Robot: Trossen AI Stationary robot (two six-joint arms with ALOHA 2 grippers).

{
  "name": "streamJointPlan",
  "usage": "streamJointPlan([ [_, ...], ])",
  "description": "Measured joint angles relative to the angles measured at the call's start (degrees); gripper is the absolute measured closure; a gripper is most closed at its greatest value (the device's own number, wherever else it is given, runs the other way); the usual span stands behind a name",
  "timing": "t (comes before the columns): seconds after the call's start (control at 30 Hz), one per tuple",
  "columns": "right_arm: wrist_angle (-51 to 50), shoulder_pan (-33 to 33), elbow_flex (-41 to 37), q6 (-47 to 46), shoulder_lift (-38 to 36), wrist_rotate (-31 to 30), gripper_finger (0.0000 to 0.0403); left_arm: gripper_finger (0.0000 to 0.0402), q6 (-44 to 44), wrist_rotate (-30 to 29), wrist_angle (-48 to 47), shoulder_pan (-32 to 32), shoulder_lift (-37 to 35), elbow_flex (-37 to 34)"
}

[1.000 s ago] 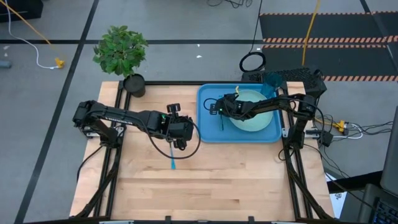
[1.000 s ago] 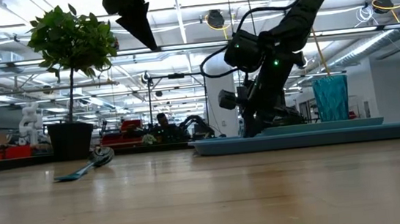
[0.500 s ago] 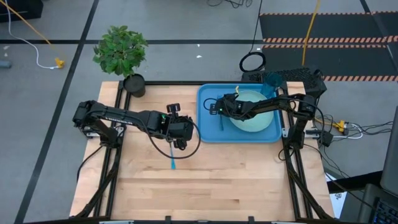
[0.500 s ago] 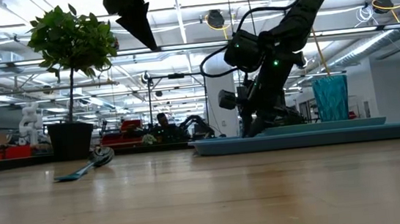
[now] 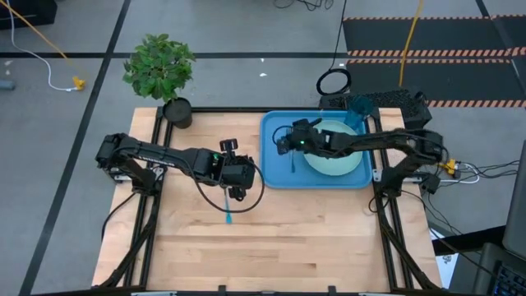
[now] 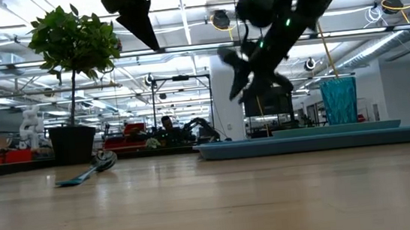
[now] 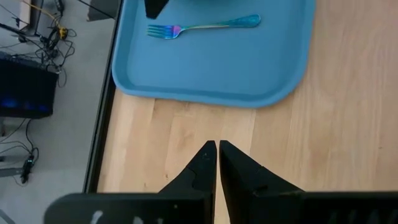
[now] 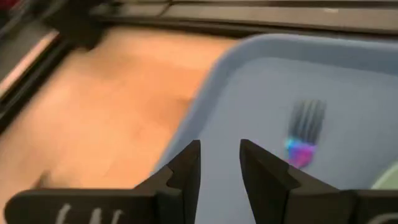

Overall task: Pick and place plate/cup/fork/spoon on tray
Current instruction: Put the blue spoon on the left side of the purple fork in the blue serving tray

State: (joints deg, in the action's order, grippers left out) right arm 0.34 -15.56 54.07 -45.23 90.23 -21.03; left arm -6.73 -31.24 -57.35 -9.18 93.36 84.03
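The blue tray lies at the table's far right. On it are the mint-green plate and the fork, which lies flat left of the plate. The teal cup stands at the tray's far right corner. My right gripper hangs open above the tray's left part, over the fork's tines, touching nothing. The spoon lies on the bare wood left of the tray. My left gripper hovers shut above the spoon's far end, well clear of the table.
A potted plant in a black pot stands at the table's far left corner. The near half of the table is bare wood. Black frame rails run along both sides.
My right gripper has opened and risen from the tray floor to well above it, shifting slightly toward the far edge. The fork stays lying flat on the tray.
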Motion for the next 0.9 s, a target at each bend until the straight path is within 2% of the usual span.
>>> streamJointPlan([
  [0.07, -4.4, 1.2, 0.0, 3.6, -3.7, 2.3, 0.0299, 0.0378, -0.6, 0.0, -0.5, -0.5, 0.0, 0.0],
  [0.17, -15.0, 2.4, 0.0, 3.2, -9.2, 2.9, 0.0298, 0.0378, -1.9, 0.1, -2.3, -1.2, 0.0, 0.0],
  [0.33, -33.2, 2.7, 0.0, 0.9, -14.2, -0.9, 0.0298, 0.0378, -5.3, 0.2, -5.4, -2.2, 0.0, 0.0],
  [0.43, -37.9, 2.6, -0.5, 2.2, -14.6, -3.2, 0.0306, 0.0378, -8.0, 0.2, -6.6, -2.8, 0.0, 0.0],
  [0.53, -34.8, 2.3, -3.3, 5.6, -14.6, -3.1, 0.0324, 0.0378, -10.5, 0.1, -6.7, -3.5, 0.0, -0.8],
  [0.7, -23.6, 0.3, -10.3, 11.5, -14.5, -2.6, 0.0366, 0.0378, -13.9, 0.1, -6.7, -4.8, 0.0, -5.1],
  [0.8, -16.4, -1.4, -13.6, 13.8, -14.5, 1.3, 0.0392, 0.0378, -16.5, 0.3, -6.7, -5.4, 0.0, -9.1],
  [0.9, -9.5, -2.4, -16.7, 14.4, -14.6, 3.3, 0.04, 0.0378, -19.2, 0.5, -6.7, -5.8, 0.0, -12.7],
])
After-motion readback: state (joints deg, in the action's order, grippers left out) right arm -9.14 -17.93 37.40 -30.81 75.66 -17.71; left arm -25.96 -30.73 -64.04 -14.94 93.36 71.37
